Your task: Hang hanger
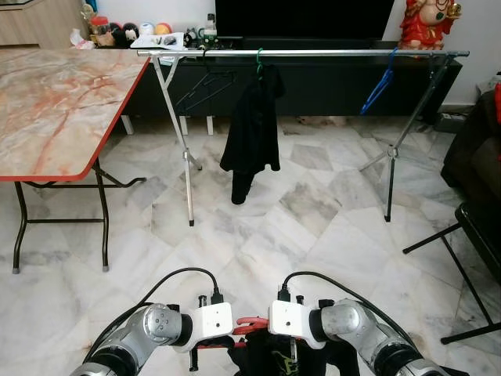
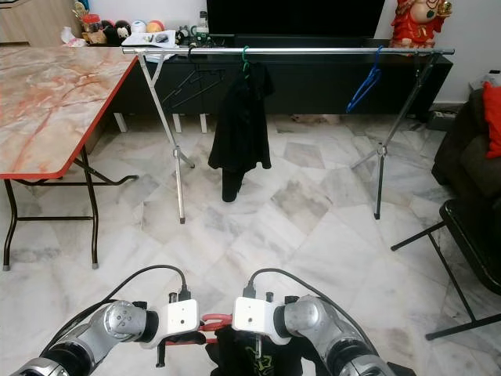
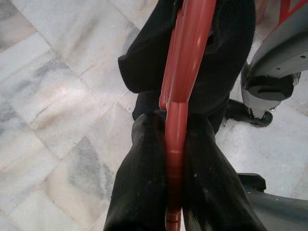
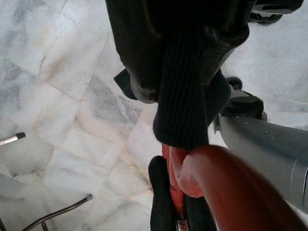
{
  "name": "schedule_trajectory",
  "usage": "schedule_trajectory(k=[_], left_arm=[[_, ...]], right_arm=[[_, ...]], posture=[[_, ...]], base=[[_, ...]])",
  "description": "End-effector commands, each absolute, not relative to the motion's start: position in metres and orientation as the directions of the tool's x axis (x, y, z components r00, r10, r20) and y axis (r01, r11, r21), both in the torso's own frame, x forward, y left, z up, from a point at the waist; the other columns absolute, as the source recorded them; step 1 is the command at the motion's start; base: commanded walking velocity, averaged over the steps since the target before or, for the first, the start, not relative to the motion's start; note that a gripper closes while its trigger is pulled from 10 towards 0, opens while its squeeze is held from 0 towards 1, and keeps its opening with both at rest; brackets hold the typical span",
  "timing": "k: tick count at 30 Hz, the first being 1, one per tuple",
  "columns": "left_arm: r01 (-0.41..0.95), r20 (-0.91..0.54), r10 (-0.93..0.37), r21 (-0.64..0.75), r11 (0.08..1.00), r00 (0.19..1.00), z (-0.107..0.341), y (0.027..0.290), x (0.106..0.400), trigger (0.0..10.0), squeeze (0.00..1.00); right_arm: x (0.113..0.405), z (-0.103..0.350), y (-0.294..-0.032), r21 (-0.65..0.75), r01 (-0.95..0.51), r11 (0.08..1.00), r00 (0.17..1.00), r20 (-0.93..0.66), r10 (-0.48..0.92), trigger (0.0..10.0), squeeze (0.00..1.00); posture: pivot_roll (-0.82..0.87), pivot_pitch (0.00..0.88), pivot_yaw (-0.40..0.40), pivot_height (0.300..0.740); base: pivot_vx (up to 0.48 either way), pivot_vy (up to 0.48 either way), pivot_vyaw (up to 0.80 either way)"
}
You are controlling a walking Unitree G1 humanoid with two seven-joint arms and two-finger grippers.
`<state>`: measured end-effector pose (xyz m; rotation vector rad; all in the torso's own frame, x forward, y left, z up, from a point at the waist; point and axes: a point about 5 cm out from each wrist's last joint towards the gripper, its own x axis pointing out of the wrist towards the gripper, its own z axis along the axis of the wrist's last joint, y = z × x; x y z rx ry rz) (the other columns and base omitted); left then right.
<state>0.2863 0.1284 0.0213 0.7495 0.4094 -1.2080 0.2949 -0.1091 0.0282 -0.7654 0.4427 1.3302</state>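
Observation:
A red hanger (image 1: 250,322) carrying a black garment (image 1: 270,362) is held low between my two grippers, at the bottom of the eye views. My left gripper (image 3: 174,120) is shut on the red hanger (image 3: 185,57), one black finger (image 3: 144,183) on each side of its bar. My right gripper (image 4: 183,72) pinches a fold of the black knit garment (image 4: 180,120) just above the hanger's red curve (image 4: 216,183). The metal clothes rail (image 1: 313,53) stands a few steps ahead across the floor.
On the rail hang a black hanger (image 1: 205,86), a black garment on a green hanger (image 1: 252,129) and a blue hanger (image 1: 381,82). A marble-topped folding table (image 1: 55,102) stands to the left, a black chair (image 1: 477,227) to the right. Marble floor lies between.

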Motion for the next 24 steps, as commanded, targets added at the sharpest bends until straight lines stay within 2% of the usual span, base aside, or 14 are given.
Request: schedule_trajectory(k=[1, 2, 3, 4, 12, 13, 14, 16, 17, 22, 23, 24], left_arm=[[0.931, -0.644, -0.676, 0.299, 0.21, 0.359, 0.022, 0.136, 0.289, 0.0, 0.0], [0.931, -0.644, -0.676, 0.299, 0.21, 0.359, 0.022, 0.136, 0.289, 0.0, 0.0], [0.931, -0.643, -0.676, 0.3, 0.21, 0.359, 0.022, 0.136, 0.289, 0.0, 0.0], [0.931, -0.643, -0.676, 0.3, 0.21, 0.36, 0.022, 0.136, 0.289, 0.0, 0.0], [0.931, -0.644, -0.676, 0.296, 0.211, 0.358, 0.021, 0.136, 0.288, 0.0, 0.0], [0.932, -0.645, -0.675, 0.295, 0.212, 0.358, 0.021, 0.136, 0.288, 0.0, 0.0], [0.932, -0.645, -0.675, 0.294, 0.213, 0.358, 0.02, 0.136, 0.287, 0.0, 0.0], [0.932, -0.645, -0.675, 0.294, 0.213, 0.358, 0.02, 0.136, 0.287, 0.0, 0.0], [0.932, -0.646, -0.674, 0.293, 0.214, 0.358, 0.02, 0.136, 0.287, 0.0, 0.0], [0.932, -0.648, -0.672, 0.291, 0.217, 0.358, 0.019, 0.137, 0.286, 0.0, 0.0], [0.932, -0.649, -0.671, 0.29, 0.219, 0.359, 0.018, 0.137, 0.286, 0.0, 0.0], [0.932, -0.649, -0.671, 0.29, 0.219, 0.359, 0.018, 0.137, 0.286, 0.0, 0.0]], right_arm=[[0.293, 0.028, -0.111, -0.228, -0.973, 0.043, 0.191, -0.68, 0.708, 10.0, 0.35], [0.293, 0.028, -0.111, -0.228, -0.973, 0.043, 0.191, -0.681, 0.707, 10.0, 0.35], [0.293, 0.028, -0.111, -0.228, -0.973, 0.042, 0.191, -0.681, 0.707, 10.0, 0.83], [0.293, 0.028, -0.112, -0.227, -0.973, 0.042, 0.19, -0.682, 0.706, 10.0, 1.0], [0.294, 0.03, -0.115, -0.221, -0.975, 0.036, 0.182, -0.688, 0.703, 10.0, 1.0], [0.295, 0.03, -0.117, -0.223, -0.974, 0.036, 0.184, -0.69, 0.7, 10.0, 0.97], [0.295, 0.031, -0.117, -0.225, -0.974, 0.038, 0.187, -0.69, 0.699, 10.0, 0.19], [0.296, 0.031, -0.118, -0.226, -0.973, 0.039, 0.188, -0.69, 0.699, 10.0, 0.19], [0.296, 0.032, -0.118, -0.228, -0.973, 0.043, 0.192, -0.688, 0.7, 10.0, 0.0], [0.299, 0.036, -0.12, -0.238, -0.968, 0.076, 0.219, -0.665, 0.714, 10.0, 0.0], [0.301, 0.038, -0.121, -0.229, -0.967, 0.108, 0.233, -0.64, 0.732, 9.2, 0.0], [0.301, 0.038, -0.121, -0.229, -0.967, 0.108, 0.233, -0.64, 0.732, 9.2, 0.0]], posture=[[0.08, 0.1, -0.013, 0.74], [0.08, 0.1, -0.013, 0.74], [0.08, 0.1, -0.013, 0.74], [0.08, 0.1, -0.013, 0.74], [0.08, 0.1, -0.015, 0.74], [0.07, 0.099, -0.016, 0.74], [0.07, 0.099, -0.016, 0.74], [0.07, 0.099, -0.016, 0.74], [0.07, 0.099, -0.016, 0.74], [0.07, 0.099, -0.016, 0.74], [0.07, 0.099, -0.016, 0.74], [0.07, 0.099, -0.016, 0.74]], base=[[0.0, 0.0, 0.0], [0.0, 0.0, 0.0], [0.0, 0.0, 0.0], [0.0, 0.0, 0.0], [0.0, 0.0, 0.0], [0.0, 0.0, 0.0], [0.0, 0.0, 0.0], [0.0, 0.0, 0.0], [0.0, 0.0, 0.0], [0.0, 0.0, 0.0], [0.0, 0.0, 0.0], [0.0, 0.0, 0.0]])
